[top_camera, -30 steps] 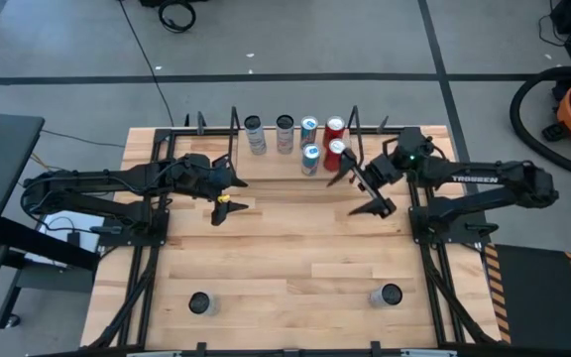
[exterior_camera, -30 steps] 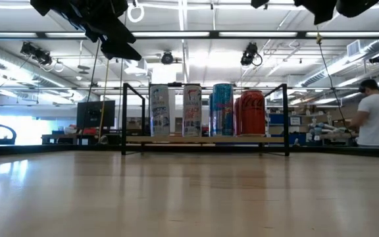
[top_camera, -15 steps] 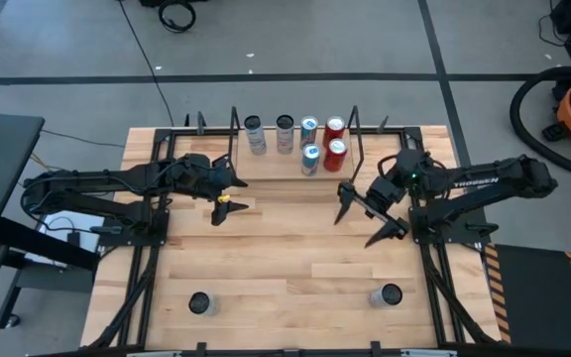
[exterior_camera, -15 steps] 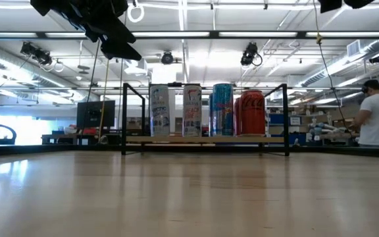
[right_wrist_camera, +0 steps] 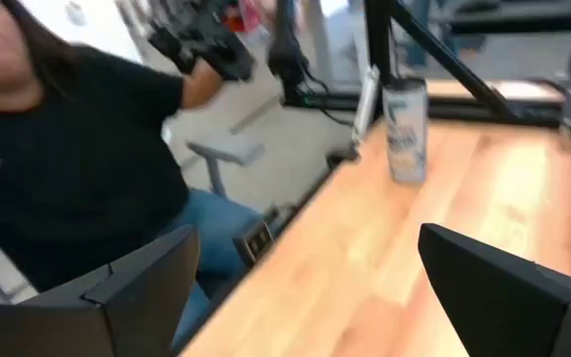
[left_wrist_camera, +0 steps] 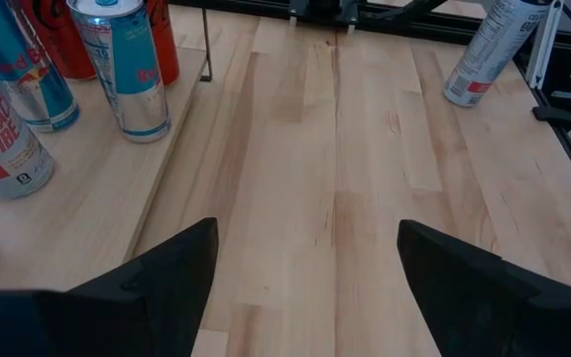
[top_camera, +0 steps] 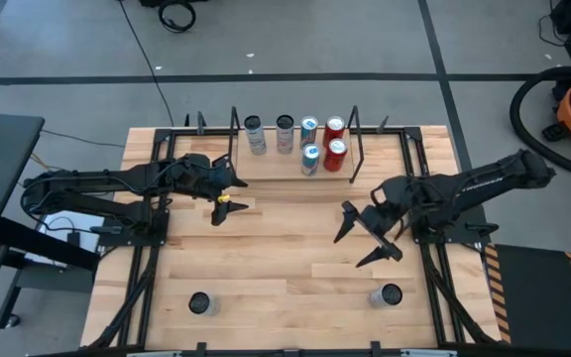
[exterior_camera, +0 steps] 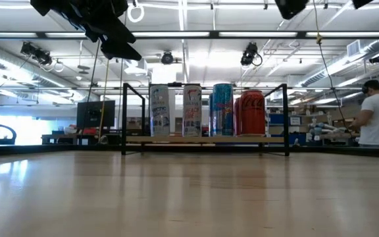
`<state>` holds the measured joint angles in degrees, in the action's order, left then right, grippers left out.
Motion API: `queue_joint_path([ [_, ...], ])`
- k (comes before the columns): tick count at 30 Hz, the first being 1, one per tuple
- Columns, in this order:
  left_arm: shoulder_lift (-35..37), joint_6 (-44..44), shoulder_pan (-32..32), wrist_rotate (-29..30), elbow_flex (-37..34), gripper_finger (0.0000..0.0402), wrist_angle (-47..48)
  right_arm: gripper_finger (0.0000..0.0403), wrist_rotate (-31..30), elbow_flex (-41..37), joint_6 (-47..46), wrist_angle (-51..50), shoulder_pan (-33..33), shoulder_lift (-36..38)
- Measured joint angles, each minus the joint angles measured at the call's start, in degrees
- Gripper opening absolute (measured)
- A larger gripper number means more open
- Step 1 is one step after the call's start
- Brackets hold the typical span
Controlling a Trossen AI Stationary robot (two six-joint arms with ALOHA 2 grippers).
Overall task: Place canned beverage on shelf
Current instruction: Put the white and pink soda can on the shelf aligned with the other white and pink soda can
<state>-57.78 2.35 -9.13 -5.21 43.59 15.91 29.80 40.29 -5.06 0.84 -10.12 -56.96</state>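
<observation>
Pale-wood shelf (top_camera: 295, 167) between 2 black wire frames, at table's far edge; 6 upright cylindrical cans (top_camera: 310, 159) on it. 2 more cans (top_camera: 390, 295) near front edge. Right gripper (top_camera: 362, 235) over bare butcher-block table (top_camera: 285, 258), spread wide, empty. Left gripper (top_camera: 228, 198) beside shelf, parted, empty.

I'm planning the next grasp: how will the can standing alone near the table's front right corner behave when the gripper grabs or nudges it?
The can stands upright and looks tall and slim, so a nudge high up would probably tip it, and it might then roll. Its metal wall looks smooth, so likely slippery and apt to dent. The open right gripper hangs nearby, above the table.
</observation>
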Motion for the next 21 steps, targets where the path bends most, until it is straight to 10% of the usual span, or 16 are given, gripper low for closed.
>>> queue_joint_path([
  [9,0.00,0.01,-0.02,0.00,0.00,0.0314,0.06,0.0381,-12.26,0.04,-3.96,-10.49,-9.94,7.08],
  [21,0.00,0.04,-0.01,0.01,0.00,0.0314,0.03,0.0381,-13.87,0.04,-18.73,-23.05,-16.34,10.16],
])
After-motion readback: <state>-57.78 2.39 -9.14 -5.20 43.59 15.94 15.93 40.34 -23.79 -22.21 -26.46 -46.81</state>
